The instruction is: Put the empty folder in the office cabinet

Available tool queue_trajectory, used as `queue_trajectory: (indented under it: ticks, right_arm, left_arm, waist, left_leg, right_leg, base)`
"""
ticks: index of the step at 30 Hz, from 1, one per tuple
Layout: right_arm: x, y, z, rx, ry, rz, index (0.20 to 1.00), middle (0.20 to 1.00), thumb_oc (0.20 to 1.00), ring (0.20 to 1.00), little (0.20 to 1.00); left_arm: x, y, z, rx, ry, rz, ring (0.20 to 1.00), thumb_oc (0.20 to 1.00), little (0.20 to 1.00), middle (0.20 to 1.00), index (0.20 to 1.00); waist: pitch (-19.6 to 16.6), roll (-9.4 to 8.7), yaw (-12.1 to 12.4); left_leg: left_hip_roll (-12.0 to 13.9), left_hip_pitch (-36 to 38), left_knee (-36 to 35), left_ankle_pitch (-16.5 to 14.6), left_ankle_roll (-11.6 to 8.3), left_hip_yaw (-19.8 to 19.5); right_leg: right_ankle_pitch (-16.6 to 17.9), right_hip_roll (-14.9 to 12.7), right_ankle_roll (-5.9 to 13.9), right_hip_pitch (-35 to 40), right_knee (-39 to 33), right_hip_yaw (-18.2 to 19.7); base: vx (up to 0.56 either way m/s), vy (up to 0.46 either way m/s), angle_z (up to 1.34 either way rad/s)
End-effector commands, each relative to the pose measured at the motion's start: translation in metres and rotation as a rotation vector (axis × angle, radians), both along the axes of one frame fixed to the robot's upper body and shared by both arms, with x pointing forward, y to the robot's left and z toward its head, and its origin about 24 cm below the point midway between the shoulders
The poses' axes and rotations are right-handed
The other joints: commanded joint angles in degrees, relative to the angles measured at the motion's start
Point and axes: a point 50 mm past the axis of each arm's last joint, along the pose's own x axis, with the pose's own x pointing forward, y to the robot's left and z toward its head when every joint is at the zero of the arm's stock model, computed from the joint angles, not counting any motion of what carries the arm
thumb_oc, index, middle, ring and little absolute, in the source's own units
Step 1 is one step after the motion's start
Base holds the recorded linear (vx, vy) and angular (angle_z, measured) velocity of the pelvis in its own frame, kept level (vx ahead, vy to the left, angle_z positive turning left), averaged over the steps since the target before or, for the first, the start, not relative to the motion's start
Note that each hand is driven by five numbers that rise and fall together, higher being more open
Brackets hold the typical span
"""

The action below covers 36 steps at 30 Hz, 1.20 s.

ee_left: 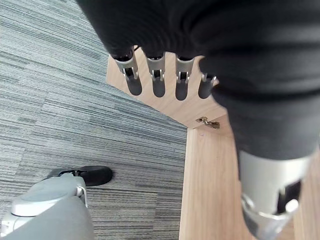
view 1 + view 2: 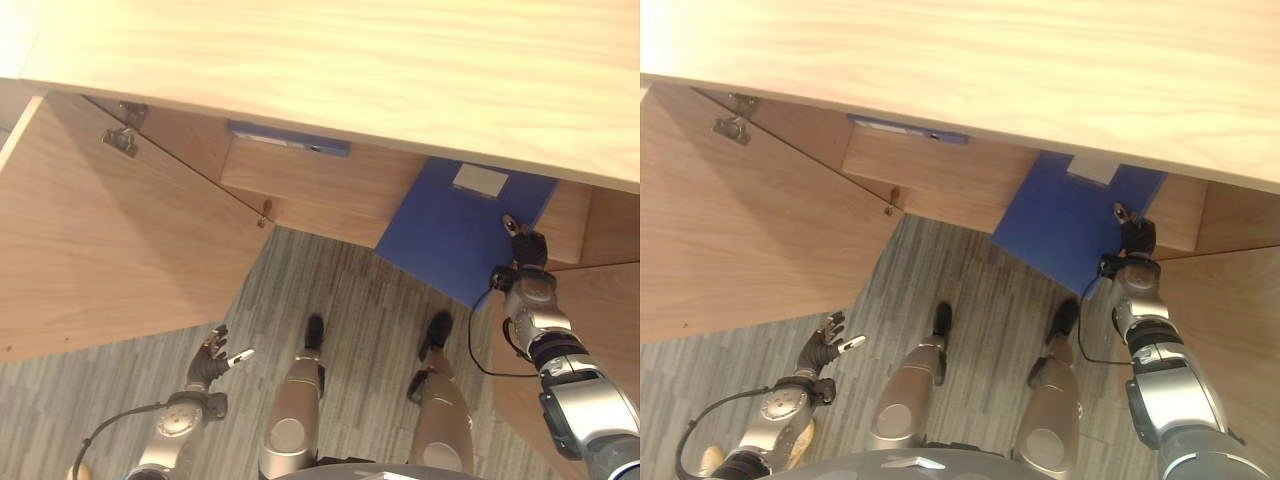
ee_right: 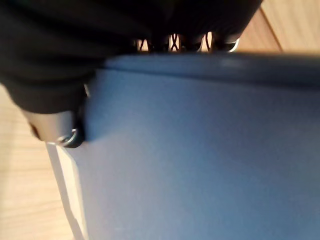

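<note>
Left eye view: the right robot hand [image 2: 527,262] grips the blue folder [image 2: 450,232] at its right edge. The folder's far end, with a pale label [image 2: 480,180], is tucked under the counter [image 2: 400,70] and into the office cabinet [image 2: 320,185], beyond the hand. A second blue folder [image 2: 288,138] lies deeper inside, well off to that hand's left. The left robot hand [image 2: 212,360] hangs low over the grey carpet [image 2: 350,300], well apart from the folder, just beside the open cabinet door [image 2: 110,240].

Right eye view: same layout. The right robot hand [image 2: 1130,250] sits midway along the folder's [image 2: 1065,225] right edge, and another door panel [image 2: 1230,320] stands close on its outer side.

Left wrist view: the left robot hand [image 1: 160,80] has its fingers straight and relaxed, holding nothing. The door edge with a hinge [image 1: 209,123] lies just past the fingertips.

Right wrist view: the right robot hand [image 3: 55,75] is clamped on the folder [image 3: 200,160], fingers over the far edge and thumb against the near face.

Progress: the folder looks partly inserted, not yet released.

Risk, snagging: its far end could catch on the cabinet frame or shelf if pushed at this tilt.

Risk, dropping: letting go early may let it slide out onto the carpet, since much of it overhangs.

Risk, collision: the right forearm could knock the panel beside it.
</note>
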Motion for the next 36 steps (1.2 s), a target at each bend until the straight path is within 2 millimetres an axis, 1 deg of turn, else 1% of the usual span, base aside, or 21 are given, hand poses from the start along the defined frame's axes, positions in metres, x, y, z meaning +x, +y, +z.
queue_trajectory:
  ticks: [1, 2, 3, 4, 5, 6, 8, 11, 14, 15, 16, 18, 22, 26, 27, 28, 29, 31, 32, 33, 36]
  right_arm:
    - [0.016, 0.021, 0.029, -0.002, -0.152, -0.003, 0.200, 0.200, 0.200, 0.200, 0.200]
    - [0.016, 0.021, 0.029, -0.002, -0.152, -0.003, 0.200, 0.200, 0.200, 0.200, 0.200]
    - [0.021, 0.029, 0.033, 0.000, -0.160, 0.002, 0.200, 0.200, 0.200, 0.200, 0.200]
    - [0.021, 0.029, 0.033, 0.000, -0.160, 0.002, 0.200, 0.200, 0.200, 0.200, 0.200]
    - [0.036, 0.051, 0.051, 0.008, -0.196, 0.019, 0.200, 0.200, 0.200, 0.200, 0.200]
    - [0.036, 0.051, 0.051, 0.008, -0.196, 0.019, 0.200, 0.200, 0.200, 0.200, 0.200]
    - [0.046, 0.071, 0.072, 0.092, -0.284, -0.051, 0.200, 0.200, 0.200, 0.200, 0.200]
    - [0.048, 0.080, 0.084, 0.174, -0.349, -0.150, 0.200, 0.200, 0.200, 0.200, 0.200]
    - [0.048, 0.080, 0.084, 0.174, -0.349, -0.150, 0.200, 0.200, 0.200, 0.200, 0.200]
    - [0.049, 0.081, 0.087, 0.220, -0.362, -0.199, 0.200, 0.200, 0.200, 0.200, 0.200]
    - [0.051, 0.076, 0.092, 0.320, -0.377, -0.309, 0.200, 0.200, 0.200, 0.200, 0.200]
    - [0.052, 0.070, 0.094, 0.392, -0.379, -0.367, 0.200, 0.200, 0.200, 0.200, 0.200]
    - [0.053, 0.061, 0.095, 0.437, -0.369, -0.426, 0.200, 0.200, 0.200, 0.200, 0.200]
    - [0.054, 0.046, 0.099, 0.481, -0.356, -0.500, 0.200, 0.200, 0.200, 0.200, 0.200]
    - [0.054, 0.046, 0.099, 0.481, -0.356, -0.500, 0.200, 0.200, 0.200, 0.200, 0.200]
    - [0.054, 0.040, 0.102, 0.473, -0.363, -0.532, 0.200, 0.200, 0.200, 0.200, 0.200]
    - [0.051, 0.027, 0.107, 0.460, -0.367, -0.613, 0.200, 0.200, 0.200, 0.200, 0.200]
    - [0.051, 0.017, 0.117, 0.462, -0.379, -0.649, 0.200, 0.200, 0.200, 0.200, 0.200]
    - [0.051, 0.016, 0.117, 0.461, -0.380, -0.649, 0.200, 0.200, 0.200, 0.200, 0.200]
    - [0.050, 0.006, 0.123, 0.499, -0.394, -0.692, 0.200, 0.200, 0.200, 0.200, 0.200]
    - [0.043, -0.021, 0.136, 0.591, -0.440, -0.784, 0.200, 0.200, 0.200, 0.200, 0.200]
  left_arm:
    - [-0.003, 0.030, 0.007, 0.149, -0.008, -0.014, 1.000, 1.000, 1.000, 1.000, 1.000]
    - [-0.003, 0.030, 0.007, 0.149, -0.008, -0.014, 1.000, 1.000, 1.000, 1.000, 1.000]
    - [-0.003, 0.027, 0.006, 0.145, -0.002, -0.018, 1.000, 1.000, 1.000, 1.000, 1.000]
    - [-0.003, 0.027, 0.006, 0.145, -0.002, -0.018, 1.000, 1.000, 1.000, 1.000, 1.000]
    - [-0.002, 0.021, 0.004, 0.143, 0.003, -0.019, 1.000, 1.000, 1.000, 1.000, 1.000]
    - [-0.002, 0.021, 0.004, 0.143, 0.003, -0.019, 1.000, 1.000, 1.000, 1.000, 1.000]
    - [0.004, 0.009, 0.003, 0.136, -0.008, -0.031, 1.000, 1.000, 1.000, 1.000, 1.000]
    - [0.010, -0.003, 0.004, 0.131, -0.029, -0.053, 1.000, 1.000, 1.000, 1.000, 1.000]
    - [0.010, -0.003, 0.004, 0.131, -0.029, -0.053, 1.000, 1.000, 1.000, 1.000, 1.000]
    - [0.011, -0.011, 0.004, 0.125, -0.037, -0.074, 1.000, 1.000, 1.000, 1.000, 1.000]
    - [0.015, -0.019, 0.005, 0.135, -0.053, -0.109, 1.000, 1.000, 1.000, 1.000, 1.000]
    - [0.017, -0.022, 0.006, 0.145, -0.062, -0.129, 1.000, 1.000, 1.000, 1.000, 1.000]
    - [0.019, -0.026, 0.007, 0.154, -0.071, -0.154, 1.000, 1.000, 1.000, 1.000, 1.000]
    - [0.023, -0.030, 0.010, 0.160, -0.091, -0.172, 1.000, 1.000, 1.000, 1.000, 1.000]
    - [0.023, -0.030, 0.010, 0.160, -0.091, -0.172, 1.000, 1.000, 1.000, 1.000, 1.000]
    - [0.024, -0.031, 0.011, 0.160, -0.096, -0.172, 1.000, 1.000, 1.000, 1.000, 1.000]
    - [0.026, -0.034, 0.012, 0.153, -0.105, -0.176, 1.000, 1.000, 1.000, 1.000, 1.000]
    - [0.028, -0.035, 0.015, 0.156, -0.121, -0.186, 1.000, 1.000, 1.000, 1.000, 1.000]
    - [0.029, -0.036, 0.015, 0.156, -0.121, -0.186, 1.000, 1.000, 1.000, 1.000, 1.000]
    - [0.029, -0.038, 0.016, 0.155, -0.128, -0.198, 1.000, 1.000, 1.000, 1.000, 1.000]
    - [0.027, -0.042, 0.014, 0.149, -0.119, -0.219, 1.000, 1.000, 1.000, 1.000, 1.000]
  waist:
    - [-2.31, -4.11, 1.08]
    - [-2.31, -4.11, 1.08]
    - [-2.22, -3.96, 1.03]
    - [-2.22, -3.96, 1.03]
    - [-2.19, -3.77, 1.07]
    - [-2.19, -3.77, 1.07]
    - [-1.92, -3.20, 1.43]
    - [-2.01, -2.38, 2.43]
    - [-2.02, -2.38, 2.46]
    - [-2.24, -1.96, 2.90]
    - [-2.43, -1.17, 3.91]
    - [-2.64, -0.96, 4.27]
    - [-2.78, -0.81, 4.80]
    - [-2.76, -0.44, 5.32]
    - [-2.76, -0.44, 5.32]
    - [-2.75, -0.19, 5.48]
    - [-2.67, 0.44, 5.88]
    - [-2.59, 1.18, 6.47]
    - [-2.59, 1.21, 6.48]
    - [-2.50, 1.95, 6.93]
    - [-2.64, 3.20, 7.74]
  left_leg:
    - [-3.09, 1.70, 4.96, -8.81, 0.38, 0.39]
    - [-3.09, 1.70, 4.96, -8.81, 0.38, 0.39]
    - [-2.70, 2.00, 4.19, -8.57, 0.29, 0.54]
    - [-2.70, 2.00, 4.19, -8.57, 0.29, 0.54]
    - [-1.75, 2.46, 2.21, -7.56, -0.13, 0.85]
    - [-1.75, 2.46, 2.21, -7.56, -0.13, 0.85]
    - [-0.87, 2.80, 0.00, -6.40, -0.45, 1.07]
    - [-0.56, 2.77, -1.51, -5.66, -0.41, 0.93]
    - [-0.55, 2.77, -1.52, -5.65, -0.41, 0.93]
    - [-0.54, 2.67, -1.87, -5.50, -0.33, 0.70]
    - [-0.50, 2.42, -1.98, -5.49, -0.36, 0.31]
    - [-0.76, 2.18, -2.35, -5.31, -0.31, 0.11]
    - [-0.99, 1.82, -2.38, -5.34, -0.28, -0.26]
    - [-1.50, 1.29, -2.12, -5.50, -0.24, -0.69]
    - [-1.50, 1.29, -2.12, -5.50, -0.24, -0.69]
    - [-1.63, 1.12, -2.10, -5.47, -0.25, -0.78]
    - [-1.86, 0.74, -2.11, -5.36, -0.24, -1.15]
    - [-2.12, 0.16, -2.29, -5.12, -0.22, -1.62]
    - [-2.12, 0.12, -2.29, -5.11, -0.22, -1.64]
    - [-2.34, -0.17, -2.58, -4.89, -0.22, -1.94]
    - [-2.35, -0.66, -3.30, -4.44, -0.32, -2.31]
  right_leg:
    - [6.83, -7.58, 6.84, -1.92, -4.90, 5.07]
    - [6.83, -7.58, 6.84, -1.92, -4.90, 5.07]
    - [6.66, -7.21, 6.69, -1.97, -4.86, 4.97]
    - [6.66, -7.21, 6.69, -1.97, -4.86, 4.97]
    - [5.99, -6.01, 6.35, -2.28, -5.02, 4.79]
    - [5.99, -6.01, 6.35, -2.28, -5.02, 4.79]
    - [5.32, -4.57, 5.91, -2.78, -5.28, 5.16]
    - [4.81, -3.94, 5.74, -3.01, -5.56, 5.08]
    - [4.81, -3.93, 5.73, -3.03, -5.56, 5.09]
    - [4.57, -3.90, 5.71, -3.03, -5.64, 5.09]
    - [4.16, -3.60, 5.57, -2.91, -5.65, 4.89]
    - [4.05, -3.77, 5.65, -2.85, -5.70, 4.70]
    - [3.91, -3.91, 5.69, -2.83, -5.73, 4.54]
    - [3.87, -4.23, 5.77, -2.90, -5.65, 4.42]
    - [3.87, -4.23, 5.77, -2.90, -5.65, 4.42]
    - [3.86, -4.38, 5.81, -2.95, -5.65, 4.37]
    - [3.85, -4.66, 5.92, -3.02, -5.62, 4.22]
    - [3.79, -4.87, 6.00, -3.25, -5.56, 3.99]
    - [3.79, -4.87, 6.00, -3.27, -5.56, 3.97]
    - [3.72, -5.04, 6.06, -3.61, -5.47, 3.90]
    - [3.50, -5.14, 6.12, -4.26, -5.39, 3.60]
  base:
    - [0.02, -0.031, 0.01]
    - [0.04, -0.042, 0.03]
    - [0.00, 0.000, 0.00]
    - [0.04, -0.072, 0.03]
    - [0.03, -0.062, 0.01]
    - [0.06, -0.091, 0.01]
    - [0.04, -0.051, -0.01]
    - [0.01, -0.024, -0.06]
    - [0.00, -0.004, 0.05]
    - [0.02, -0.036, 0.06]
    - [0.02, -0.039, 0.03]
    - [0.00, 0.000, 0.00]
    - [0.00, -0.006, 0.13]
    - [0.00, -0.002, 0.03]
    - [0.00, 0.002, 0.06]
    - [0.00, 0.005, 0.06]
    - [0.01, 0.000, 0.07]
    - [0.01, -0.007, 0.06]
    - [0.01, -0.010, 0.12]
    - [0.01, -0.013, 0.13]
    - [0.03, -0.020, 0.09]
